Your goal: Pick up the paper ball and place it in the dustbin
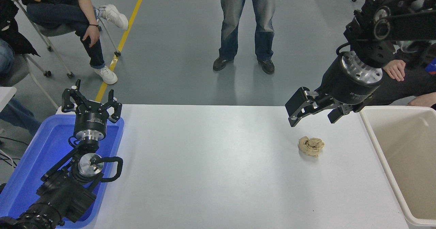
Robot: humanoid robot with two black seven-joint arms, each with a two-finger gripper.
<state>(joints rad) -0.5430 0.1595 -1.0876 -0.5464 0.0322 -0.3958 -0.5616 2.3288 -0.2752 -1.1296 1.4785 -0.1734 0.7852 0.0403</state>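
paper ball (311, 146) lies on the white table (211, 167), right half, apart from the dustbin (371, 130) at the right edge | right gripper (315, 115) hangs above the ball, fingers spread, holding nothing | left gripper (91, 104) parked over the blue tray (37, 147), fingers spread

**Materials and Finishes**

The paper ball (311, 146) is crumpled tan paper, rough with folds. The dustbin (374, 137) is smooth cream plastic. The blue tray (20, 174) is glossy plastic. The desk (204, 161) looks smooth, matt white. Both arms' end effectors are matt black with bare metal collars.
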